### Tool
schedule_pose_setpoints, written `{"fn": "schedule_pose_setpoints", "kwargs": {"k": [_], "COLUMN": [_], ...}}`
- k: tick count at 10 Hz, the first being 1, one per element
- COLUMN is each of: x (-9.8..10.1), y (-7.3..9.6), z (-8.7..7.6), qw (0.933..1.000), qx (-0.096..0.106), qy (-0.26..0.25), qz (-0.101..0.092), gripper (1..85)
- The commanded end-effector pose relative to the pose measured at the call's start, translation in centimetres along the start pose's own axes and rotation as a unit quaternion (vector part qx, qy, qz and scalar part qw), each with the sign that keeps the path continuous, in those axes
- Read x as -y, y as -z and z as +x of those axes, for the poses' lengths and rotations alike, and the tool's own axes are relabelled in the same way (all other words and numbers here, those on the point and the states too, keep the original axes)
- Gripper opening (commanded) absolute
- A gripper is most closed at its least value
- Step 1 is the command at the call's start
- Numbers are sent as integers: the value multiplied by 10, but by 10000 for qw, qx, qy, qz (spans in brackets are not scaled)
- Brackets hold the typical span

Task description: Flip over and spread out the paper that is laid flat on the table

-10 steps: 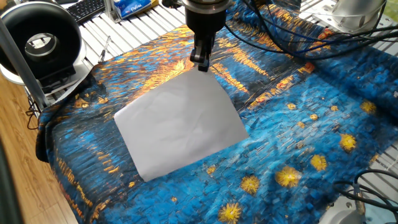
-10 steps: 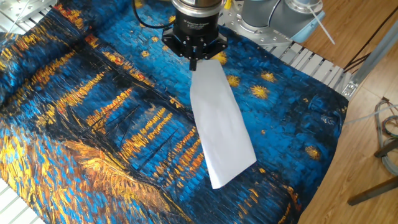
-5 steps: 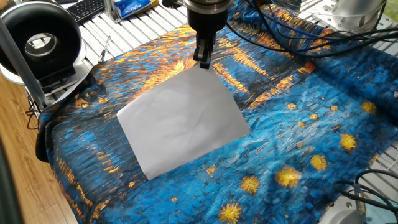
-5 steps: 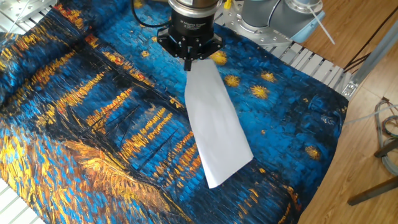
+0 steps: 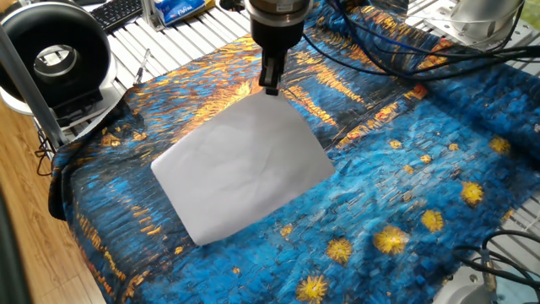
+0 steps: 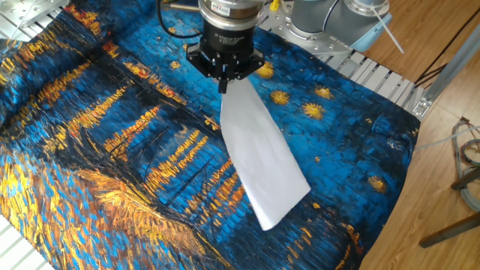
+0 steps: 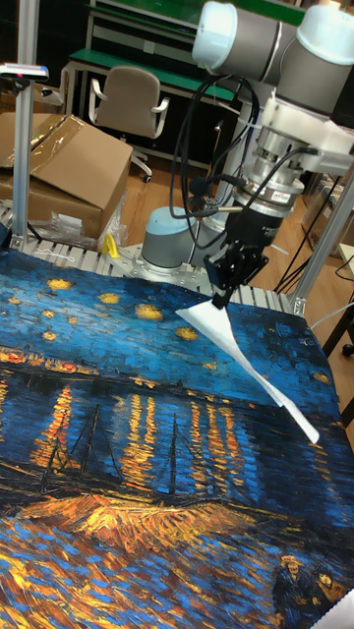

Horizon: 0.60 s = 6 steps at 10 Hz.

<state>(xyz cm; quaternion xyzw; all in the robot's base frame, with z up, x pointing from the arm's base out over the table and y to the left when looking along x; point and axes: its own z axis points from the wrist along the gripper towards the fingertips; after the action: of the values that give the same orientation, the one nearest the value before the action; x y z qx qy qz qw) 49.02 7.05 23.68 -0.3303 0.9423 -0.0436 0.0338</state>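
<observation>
The white paper (image 5: pixel 245 165) hangs tilted over the blue and orange painted cloth of the table (image 5: pixel 422 169). My gripper (image 5: pixel 269 85) is shut on its far corner and holds that end up. In the other fixed view the gripper (image 6: pixel 223 85) pinches the top of the paper (image 6: pixel 262 157), whose low end reaches the table (image 6: pixel 112 150) near the front right. The tall fixed view shows the gripper (image 7: pixel 218 300) holding the paper (image 7: pixel 246 359) as a slanted strip seen nearly edge-on above the table (image 7: pixel 98 442).
A black round device (image 5: pixel 55 55) and a keyboard (image 5: pixel 118 10) sit on the white slatted surface at the back left. Black cables (image 5: pixel 380 42) trail over the cloth behind the arm. The robot base (image 6: pixel 330 19) stands at the table's far edge. A cardboard box (image 7: pixel 59 167) lies beyond.
The gripper has shifted a little sideways, towards the left in the other fixed view, dragging the held corner along. The paper's low end has swung slightly.
</observation>
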Motion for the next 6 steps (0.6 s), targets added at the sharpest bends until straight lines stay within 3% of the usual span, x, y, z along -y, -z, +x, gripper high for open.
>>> {"fn": "schedule_pose_setpoints", "kwargs": {"k": [1, 5, 6], "x": [7, 20, 18], "y": [-5, -2, -3], "z": [-6, -7, -9], "qw": [9998, 9988, 9989], "qx": [62, 51, 92], "qy": [138, 336, 347], "qz": [116, 339, 315], "gripper": [10, 10, 10]}}
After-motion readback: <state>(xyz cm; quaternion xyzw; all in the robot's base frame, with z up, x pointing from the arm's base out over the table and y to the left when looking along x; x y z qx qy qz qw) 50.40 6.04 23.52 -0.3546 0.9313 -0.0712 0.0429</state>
